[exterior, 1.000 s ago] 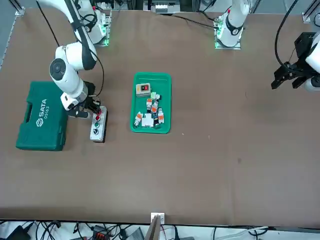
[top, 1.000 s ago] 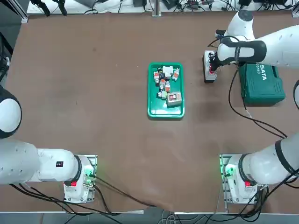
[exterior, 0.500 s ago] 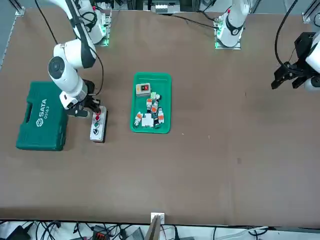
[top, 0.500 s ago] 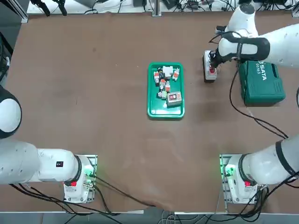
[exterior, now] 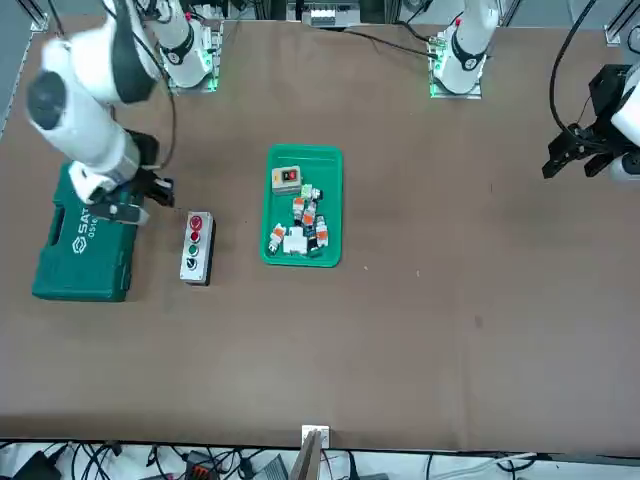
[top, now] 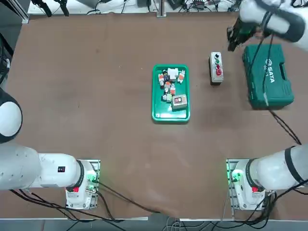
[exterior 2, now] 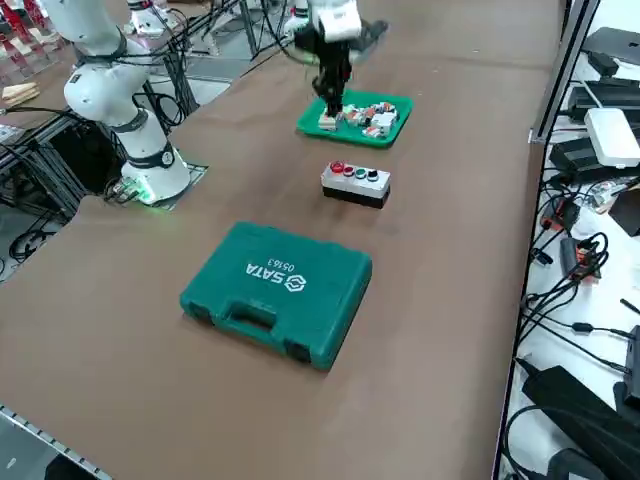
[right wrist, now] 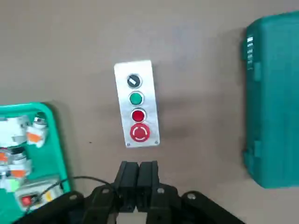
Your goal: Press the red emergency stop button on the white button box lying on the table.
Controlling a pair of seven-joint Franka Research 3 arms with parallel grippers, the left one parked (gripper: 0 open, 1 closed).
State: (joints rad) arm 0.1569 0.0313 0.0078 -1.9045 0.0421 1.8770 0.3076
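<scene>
The right hand (right wrist: 138,179) hangs clenched and empty above the desk (top: 96,96). Just ahead of its fingertips lies the white button box (right wrist: 136,103), long axis pointing away from the hand, its red emergency stop button (right wrist: 139,133) at the nearest end.

Green case (top: 268,75); green tray (top: 171,113) (small parts inside).
</scene>
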